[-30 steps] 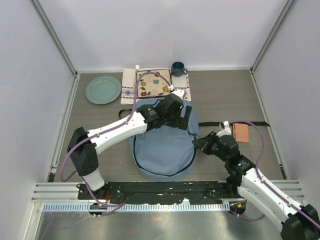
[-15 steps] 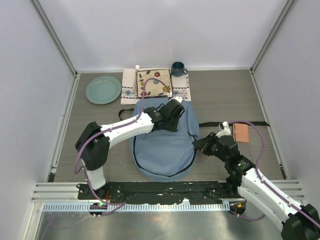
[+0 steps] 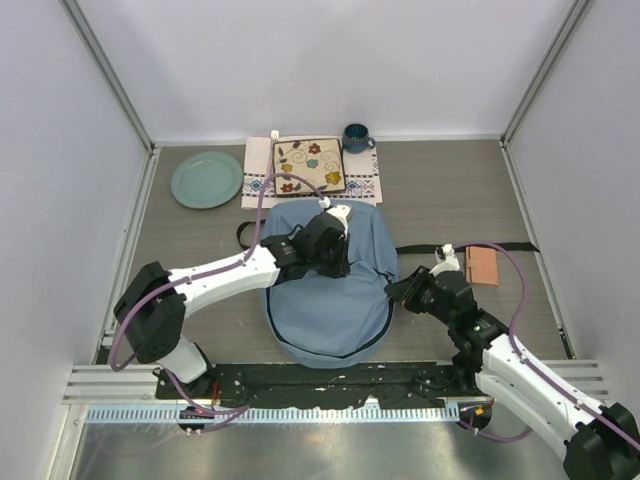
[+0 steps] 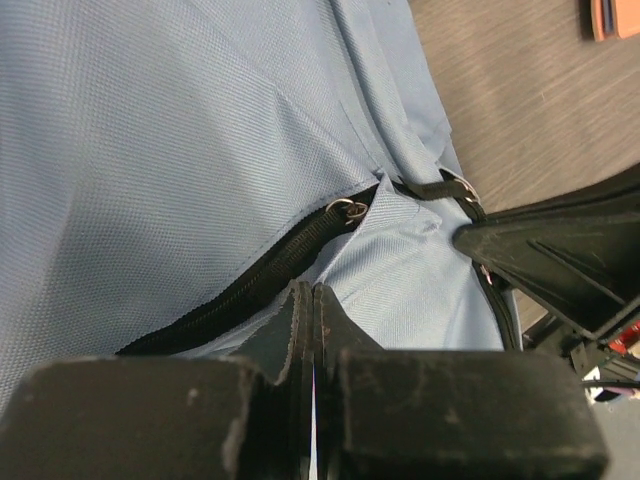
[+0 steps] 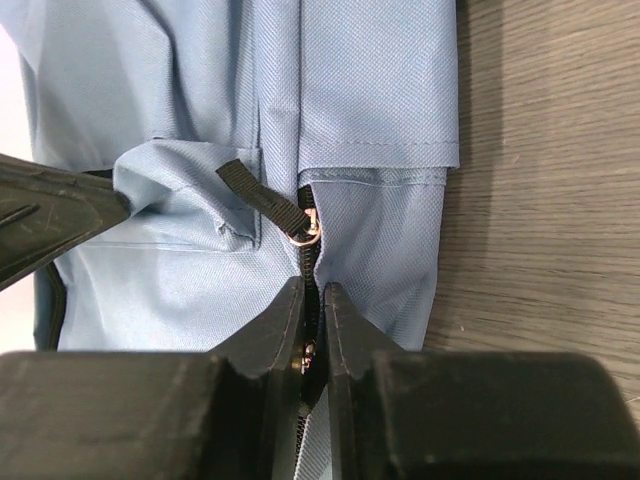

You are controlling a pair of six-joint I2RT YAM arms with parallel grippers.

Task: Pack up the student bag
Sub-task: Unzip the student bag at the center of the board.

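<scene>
The student bag point(image 3: 325, 305), a light-blue backpack, lies flat mid-table. My left gripper point(image 3: 340, 265) rests on its upper middle, jaws shut. In the left wrist view the left gripper point(image 4: 307, 292) presses on blue fabric point(image 4: 150, 130) just below a dark zipper with a metal ring point(image 4: 348, 208); nothing shows between the pads. My right gripper point(image 3: 393, 290) is at the bag's right edge. In the right wrist view the right gripper point(image 5: 312, 290) stands narrowly closed over the bag's zipper line, just below a ringed pull point(image 5: 310, 232) with a black tab.
Behind the bag lie an embroidered white mat point(image 3: 262, 182) with a floral-covered book point(image 3: 309, 166), a teal plate point(image 3: 206, 179) and a dark blue mug point(image 3: 356, 137). An orange-brown flat item point(image 3: 482, 266) and a black strap point(image 3: 505, 247) lie right of the bag.
My left gripper drew back from the bag's far end to its upper middle and closed from wide open. The right arm stayed put; its jaws eased apart slightly.
</scene>
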